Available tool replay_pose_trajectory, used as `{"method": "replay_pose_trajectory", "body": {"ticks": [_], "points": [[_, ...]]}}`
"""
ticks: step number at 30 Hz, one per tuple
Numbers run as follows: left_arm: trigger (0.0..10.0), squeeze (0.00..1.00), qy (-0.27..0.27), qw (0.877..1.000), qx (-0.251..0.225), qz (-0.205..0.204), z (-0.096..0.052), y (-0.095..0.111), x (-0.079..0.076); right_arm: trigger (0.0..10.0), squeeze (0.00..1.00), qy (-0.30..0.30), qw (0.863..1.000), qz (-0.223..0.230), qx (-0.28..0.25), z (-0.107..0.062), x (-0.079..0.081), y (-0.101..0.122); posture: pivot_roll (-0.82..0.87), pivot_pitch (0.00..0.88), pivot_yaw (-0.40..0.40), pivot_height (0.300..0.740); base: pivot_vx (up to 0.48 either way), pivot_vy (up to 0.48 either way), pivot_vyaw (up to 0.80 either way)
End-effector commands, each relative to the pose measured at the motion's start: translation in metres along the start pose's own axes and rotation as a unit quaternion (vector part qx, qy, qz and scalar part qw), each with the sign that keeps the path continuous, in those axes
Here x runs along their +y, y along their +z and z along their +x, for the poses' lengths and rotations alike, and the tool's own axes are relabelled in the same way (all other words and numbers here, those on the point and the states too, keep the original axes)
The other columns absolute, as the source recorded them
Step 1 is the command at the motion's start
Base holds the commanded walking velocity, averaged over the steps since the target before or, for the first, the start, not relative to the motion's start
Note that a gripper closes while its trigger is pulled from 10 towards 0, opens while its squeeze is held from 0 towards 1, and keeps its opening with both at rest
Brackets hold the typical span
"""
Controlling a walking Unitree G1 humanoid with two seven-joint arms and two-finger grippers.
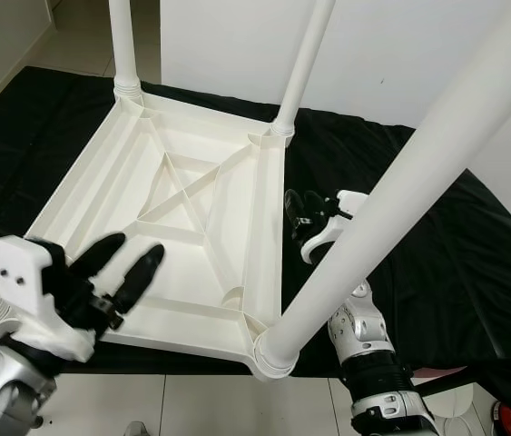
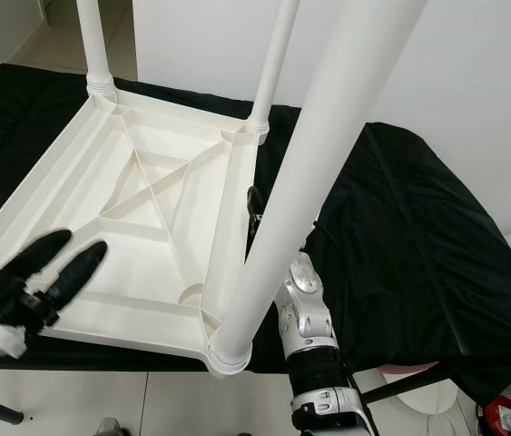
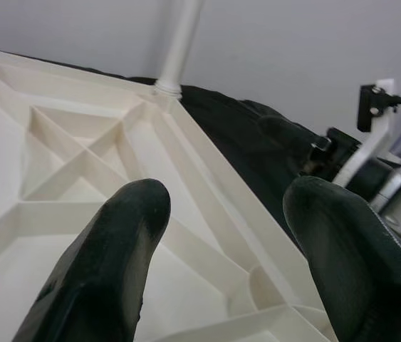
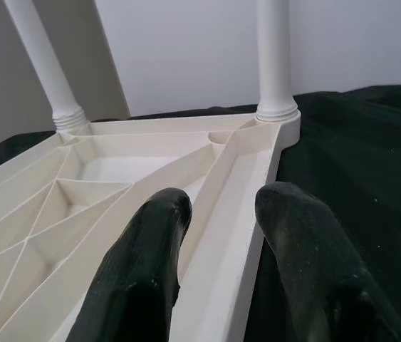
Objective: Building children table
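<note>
I see the white plastic children's table top (image 1: 182, 227) lying upside down on a black cloth (image 1: 437, 245), its ribbed underside facing up. Four round white legs stand up from its corners: the far left leg (image 1: 123, 45), the far right leg (image 1: 302, 64), the near left leg and the near right leg (image 1: 409, 182), which rises toward my camera. I can read no brand, label or writing on any part.

My left gripper (image 1: 123, 268) hovers over the near left part of the underside, its two black fingers spread apart and holding nothing. My right gripper (image 4: 221, 235) sits by the table's right edge, fingers parted on either side of the rim, though I cannot tell whether they touch it.
</note>
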State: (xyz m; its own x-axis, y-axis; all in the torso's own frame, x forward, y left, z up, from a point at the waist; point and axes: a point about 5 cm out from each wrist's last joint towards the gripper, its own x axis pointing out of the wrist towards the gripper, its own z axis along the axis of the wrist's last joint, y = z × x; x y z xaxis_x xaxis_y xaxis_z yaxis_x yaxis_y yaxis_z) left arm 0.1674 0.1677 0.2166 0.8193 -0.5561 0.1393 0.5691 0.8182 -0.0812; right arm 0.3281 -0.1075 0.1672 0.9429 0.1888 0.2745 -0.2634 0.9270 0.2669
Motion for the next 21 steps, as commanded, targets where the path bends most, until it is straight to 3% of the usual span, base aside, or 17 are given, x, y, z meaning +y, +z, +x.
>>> {"method": "replay_pose_trajectory", "body": {"ticks": [1, 6, 12, 21], "points": [[10.0, 0.0, -0.091, 0.996, 0.018, 0.003, 0.001, -0.003, -0.017, 10.0, 0.0, 0.01, 1.0, -0.007, 0.005, -0.005, -0.004, 0.001, 0.1, 0.087, -0.173, 0.74, 0.0, 0.0, 0.0], [10.0, 0.0, -0.142, 0.988, 0.056, 0.012, 0.009, -0.017, -0.022, 10.0, 0.0, 0.045, 0.998, -0.035, 0.011, -0.019, -0.01, 0.005, 0.09, 0.058, -0.159, 0.74, 0.0, 0.0, 0.0], [10.0, 0.0, -0.177, 0.979, 0.101, 0.016, 0.015, -0.039, -0.021, 10.0, 0.0, 0.043, 0.997, -0.055, 0.011, -0.028, -0.023, 0.012, 0.06, 0.039, -0.148, 0.74, 0.0, 0.0, 0.0], [10.0, 0.0, -0.19, 0.976, 0.103, 0.031, 0.026, -0.048, -0.021, 10.0, 0.0, 0.038, 0.997, -0.067, 0.019, -0.043, -0.024, 0.012, 0.03, 0.006, -0.137, 0.74, 0.0, 0.0, 0.0]]}}
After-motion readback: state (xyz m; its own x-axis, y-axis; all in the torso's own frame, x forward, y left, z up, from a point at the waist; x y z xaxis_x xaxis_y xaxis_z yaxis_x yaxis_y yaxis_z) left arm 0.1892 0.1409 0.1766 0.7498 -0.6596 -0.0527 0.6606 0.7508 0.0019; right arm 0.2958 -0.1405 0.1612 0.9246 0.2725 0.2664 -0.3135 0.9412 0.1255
